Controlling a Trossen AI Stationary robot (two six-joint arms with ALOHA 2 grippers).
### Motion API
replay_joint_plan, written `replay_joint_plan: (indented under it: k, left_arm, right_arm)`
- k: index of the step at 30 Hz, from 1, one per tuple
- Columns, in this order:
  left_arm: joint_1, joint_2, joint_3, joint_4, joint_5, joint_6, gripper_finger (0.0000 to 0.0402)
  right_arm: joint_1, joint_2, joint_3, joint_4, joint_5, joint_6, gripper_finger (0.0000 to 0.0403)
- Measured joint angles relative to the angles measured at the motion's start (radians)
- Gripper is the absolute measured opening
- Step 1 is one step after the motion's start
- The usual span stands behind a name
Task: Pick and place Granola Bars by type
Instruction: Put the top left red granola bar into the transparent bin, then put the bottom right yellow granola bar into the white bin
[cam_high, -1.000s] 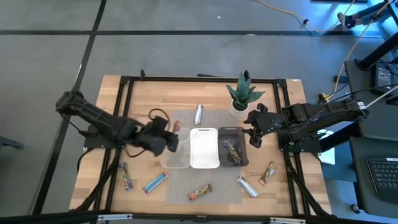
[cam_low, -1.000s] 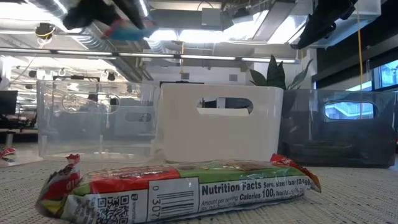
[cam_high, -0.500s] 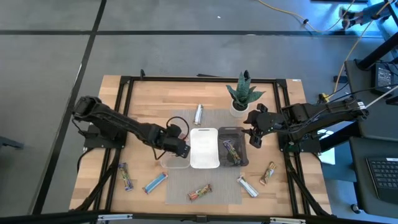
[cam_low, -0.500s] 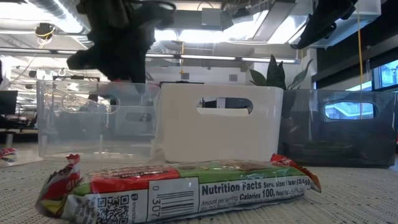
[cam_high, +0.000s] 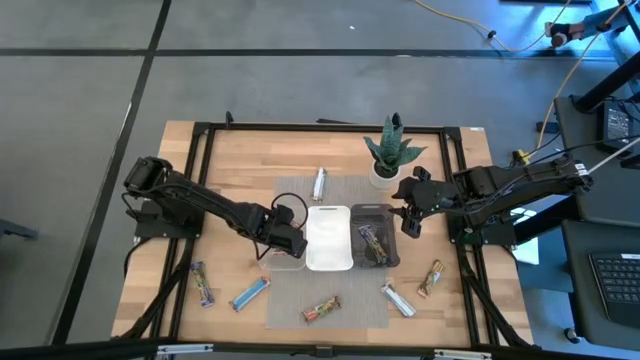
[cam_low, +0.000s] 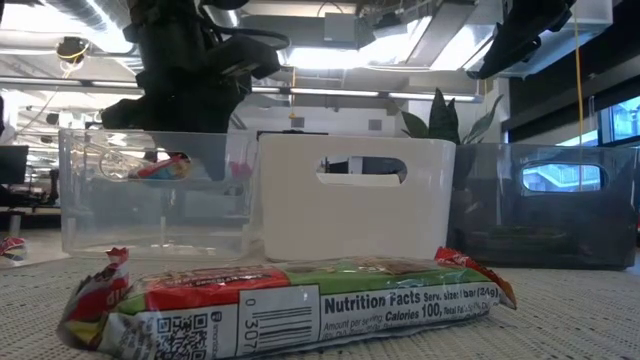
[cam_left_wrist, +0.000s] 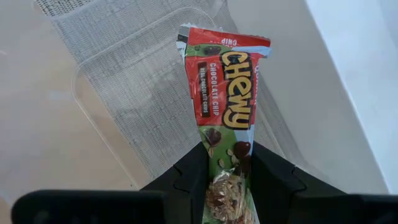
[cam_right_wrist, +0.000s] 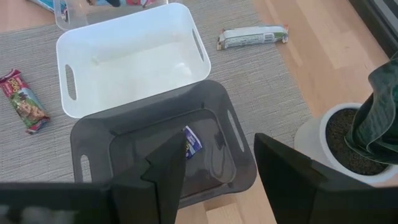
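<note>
Lowered since a second ago into the clear bin (cam_high: 283, 262), the left hand (cam_left_wrist: 228, 169) pinches a red-green granola bar (cam_left_wrist: 225, 112) beside the white bin (cam_high: 328, 238), while the right hand (cam_high: 409, 222) hovers spread over the dark grey bin (cam_right_wrist: 155, 149), other bars scattered on the worktop (cam_high: 460, 300).

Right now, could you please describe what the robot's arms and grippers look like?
Both arms are dark, jointed links. The left gripper has two blocky matte-black fingers; the right gripper has similar broad black fingers. A thin black cable loops near the left wrist in the high view.

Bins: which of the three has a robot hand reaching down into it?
The clear bin. The left hand holds a red-and-green Chewy bar inside it; the white and grey bins have none.
</note>
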Motion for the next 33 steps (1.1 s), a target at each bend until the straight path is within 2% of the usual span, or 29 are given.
replay_joint_plan:
  k: [4,14,18,22,24,28,30,33]
  left_arm:
    - [0.0,0.0,0.0,0.0,0.009,0.0,0.0105]
    - [0.003,-0.009,0.0,-0.004,0.054,0.049,0.0167]
    - [0.003,-0.081,0.0,-0.006,0.052,0.104,0.017]
    - [0.003,-0.182,0.0,-0.004,-0.021,0.213,0.0167]
    - [0.003,-0.227,0.0,-0.014,-0.063,0.298,0.0167]
    - [0.003,-0.304,0.0,-0.028,-0.167,0.529,0.0168]
    - [0.008,-0.334,0.0,-0.03,-0.208,0.561,0.017]
    - [0.039,-0.383,0.0,-0.036,-0.162,0.646,0.017]
  right_arm:
    - [0.0,0.0,0.0,0.0,0.0,-0.002,0.0191]
    - [0.0,0.0,0.0,0.0,0.0,0.0,0.0191]
    - [0.0,0.0,0.0,0.001,0.0,-0.003,0.0191]
    - [0.0,0.0,0.0,0.006,-0.001,0.046,0.0191]
    - [0.0,0.0,0.0,0.006,-0.001,0.104,0.0191]
    - [0.0,0.0,0.0,-0.007,-0.002,0.324,0.0191]
    - [0.0,0.0,0.0,-0.036,-0.002,0.436,0.0191]
    - [0.002,0.007,0.0,-0.106,-0.002,0.606,0.0191]
